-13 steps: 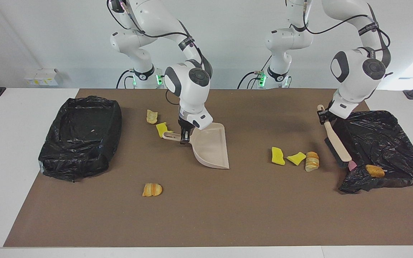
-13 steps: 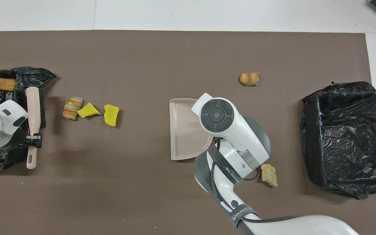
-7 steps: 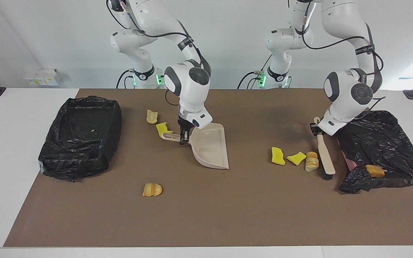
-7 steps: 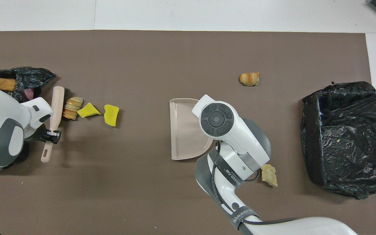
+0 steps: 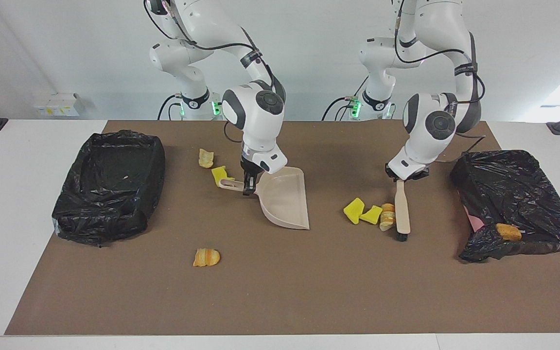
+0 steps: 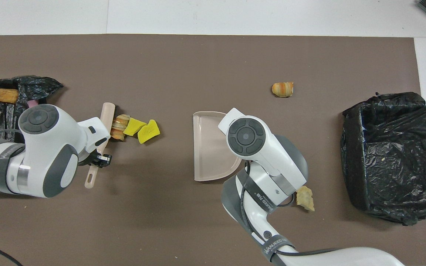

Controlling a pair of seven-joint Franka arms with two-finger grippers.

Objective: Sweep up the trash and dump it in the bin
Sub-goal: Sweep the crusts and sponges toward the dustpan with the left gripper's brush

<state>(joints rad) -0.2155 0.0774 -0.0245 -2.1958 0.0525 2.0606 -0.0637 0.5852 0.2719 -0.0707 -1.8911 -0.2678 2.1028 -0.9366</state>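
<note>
Left gripper (image 5: 399,178): closed on the handle of the brush (image 5: 401,211), whose bristles stand on the mat.
Right gripper (image 5: 248,185): closed on the handle of the dustpan (image 5: 285,199), which rests on the mat near the middle.
Trash (image 5: 372,214): 3 pieces lie touching the brush, between brush and dustpan; 1 striped piece (image 5: 206,257) lies alone, farther from the robots.
Bin (image 5: 110,182): black-lined, at the right arm's end.

Three yellow chunks (image 5: 356,210), perhaps four bread pieces (image 5: 206,257) — two bags (image 5: 110,184).
</note>
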